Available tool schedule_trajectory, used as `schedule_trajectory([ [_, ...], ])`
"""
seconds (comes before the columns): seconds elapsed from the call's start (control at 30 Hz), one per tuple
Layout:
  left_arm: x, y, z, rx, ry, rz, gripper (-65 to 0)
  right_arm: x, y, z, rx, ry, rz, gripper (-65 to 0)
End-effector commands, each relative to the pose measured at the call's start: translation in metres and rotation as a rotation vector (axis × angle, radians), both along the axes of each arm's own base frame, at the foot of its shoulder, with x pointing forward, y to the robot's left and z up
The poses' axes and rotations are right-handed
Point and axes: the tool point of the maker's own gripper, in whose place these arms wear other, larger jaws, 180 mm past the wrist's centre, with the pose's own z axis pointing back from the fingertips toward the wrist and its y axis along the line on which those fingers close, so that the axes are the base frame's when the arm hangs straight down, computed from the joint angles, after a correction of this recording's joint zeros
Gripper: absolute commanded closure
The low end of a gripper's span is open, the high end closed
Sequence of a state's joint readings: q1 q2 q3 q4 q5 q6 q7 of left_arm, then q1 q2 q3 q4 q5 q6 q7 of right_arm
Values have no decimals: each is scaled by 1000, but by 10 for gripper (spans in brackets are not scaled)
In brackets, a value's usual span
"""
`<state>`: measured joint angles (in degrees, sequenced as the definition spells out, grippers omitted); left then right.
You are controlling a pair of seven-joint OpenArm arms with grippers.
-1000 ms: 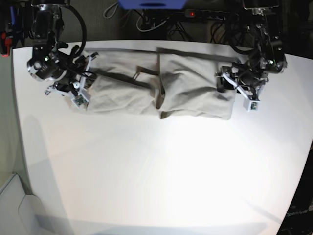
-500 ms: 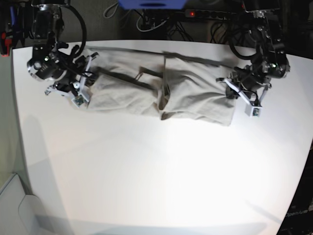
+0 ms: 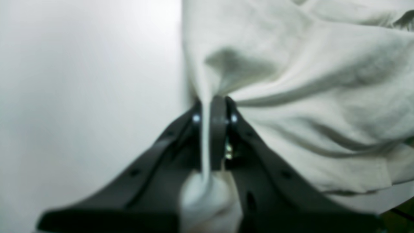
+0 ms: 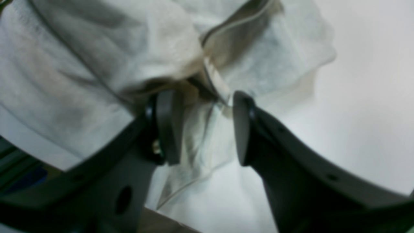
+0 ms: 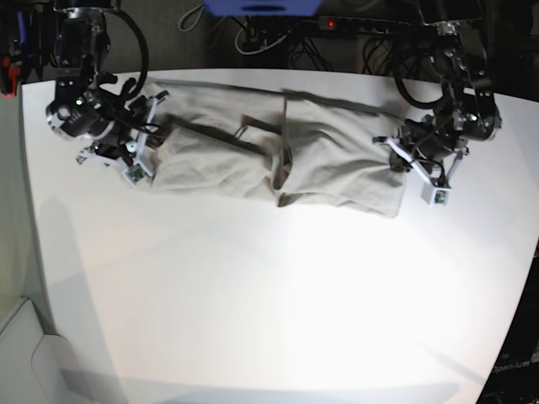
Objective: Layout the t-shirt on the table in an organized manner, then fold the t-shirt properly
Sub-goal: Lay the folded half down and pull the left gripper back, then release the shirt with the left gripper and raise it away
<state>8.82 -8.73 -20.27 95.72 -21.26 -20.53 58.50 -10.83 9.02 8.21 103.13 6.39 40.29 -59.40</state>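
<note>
T-shirt (image 5: 253,151): plain light grey-beige, no print, darker shadow in creases. Worktop (image 5: 269,303): matte white, no pattern. Both end effectors (left (image 3: 212,106), right (image 4: 200,126)): black fingers w/ small silver screws.

The right pincer (image 4: 202,126) gapes, straddling bunched t-shirt (image 4: 97,58) fabric.

It looked like a robotics lab: a bare white counter (image 5: 269,320) stood before a tangle of black cables (image 5: 278,42) and a power strip (image 5: 370,25) with a red light.
</note>
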Motion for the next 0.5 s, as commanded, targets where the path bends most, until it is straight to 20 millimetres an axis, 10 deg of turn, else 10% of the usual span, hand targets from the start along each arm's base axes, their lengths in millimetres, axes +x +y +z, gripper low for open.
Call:
schedule_trajectory([
  [0.0,9,1,11,1,-41,2,-5,6,-2,9,-1,-26,-4,-321],
  [0.27,5,0,10,5,-32,-9,-33,10,-11,23,-28,-11,-29,-570],
  [0.47,-4,1,5,-2,-17,-4,-342,14,-29,44,-4,-10,-120,-576],
])
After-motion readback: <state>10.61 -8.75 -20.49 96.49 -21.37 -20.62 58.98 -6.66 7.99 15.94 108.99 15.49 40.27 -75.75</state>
